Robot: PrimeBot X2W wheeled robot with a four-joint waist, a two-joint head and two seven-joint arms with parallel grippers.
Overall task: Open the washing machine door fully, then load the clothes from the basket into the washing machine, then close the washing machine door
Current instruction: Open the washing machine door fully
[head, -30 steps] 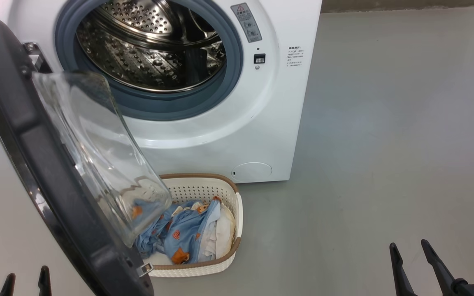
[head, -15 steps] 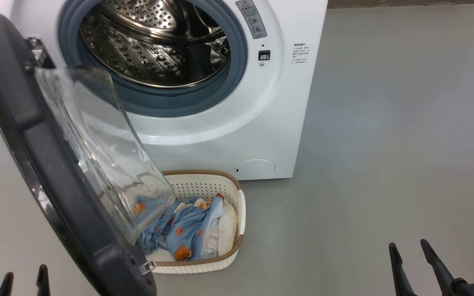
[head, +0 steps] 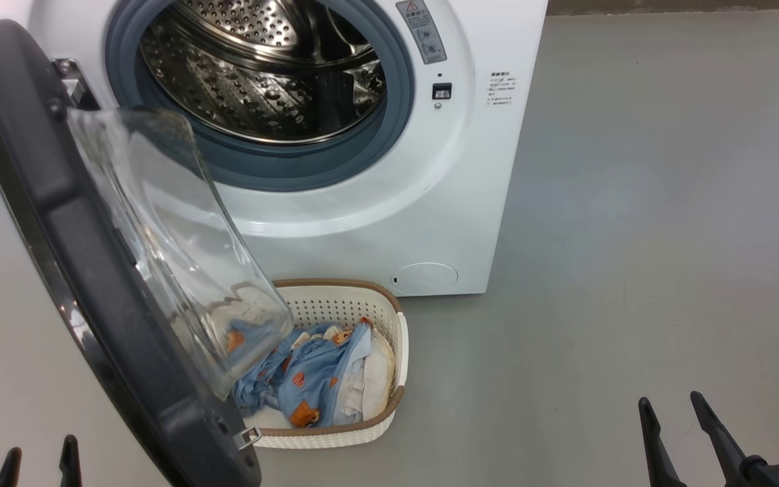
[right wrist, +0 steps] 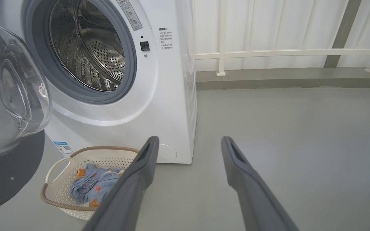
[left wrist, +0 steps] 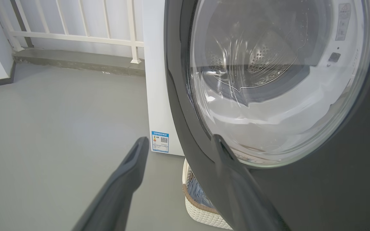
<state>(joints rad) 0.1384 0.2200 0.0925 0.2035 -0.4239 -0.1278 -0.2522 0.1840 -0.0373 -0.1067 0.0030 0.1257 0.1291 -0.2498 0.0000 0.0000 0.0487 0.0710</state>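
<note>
On the grey floor [head: 633, 237], just before the foot of the washing machine [head: 376, 223]: basket [head: 335, 311], cream perforated plastic with a brown rim, standing upright. Inside it, heaped loosely: clothes [head: 315, 379], light blue fabric with orange-brown patches over cream-white cloth. Judged soft, limp and light; likely to drape and trail when lifted, with some risk of snagging on the basket rim or the grey gasket [head: 281, 169]. Best hold, by estimate: a pinch from above on the raised blue fold at the middle of the heap, deep enough to gather more than one layer. To the left, washing machine door [head: 58, 223], swung out on its hinge, steel drum [head: 261, 88] exposed; clear glass bowl [head: 173, 243] overlapping the basket's left end in the head view, so approach from the right advisable. Door judged rigid, weighty and glossy; ring edge far from the hinge the place to push. At lower left, left gripper [head: 42, 446]: fingers spread wide, nothing between them, just beside the door's outer ring, contact not discernible. At lower right, right gripper [head: 671, 399]: fingers spread, empty, over bare floor well apart from the basket.
</note>
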